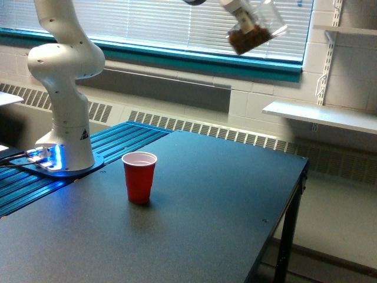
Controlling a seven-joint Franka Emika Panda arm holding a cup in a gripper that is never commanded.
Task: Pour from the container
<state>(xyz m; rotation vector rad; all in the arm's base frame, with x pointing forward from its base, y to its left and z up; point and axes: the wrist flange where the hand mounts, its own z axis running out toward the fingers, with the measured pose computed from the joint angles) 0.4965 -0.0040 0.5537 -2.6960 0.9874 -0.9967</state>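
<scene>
The container [254,30], a small clear plastic cup with brown chunky bits in it, hangs tilted near the top of the exterior view, in front of the window blinds. My gripper [240,13] is shut on it; only a white finger shows against the cup's left side, the rest runs off the top edge. A red cup [139,177] with a white inside stands upright and empty on the dark table [206,218], far below the container and toward the exterior view's left.
The arm's white base [65,118] stands at the table's left on a blue ribbed platform [88,159]. The table's right edge [294,194] drops to the floor. White wall shelves [321,115] sit at the right.
</scene>
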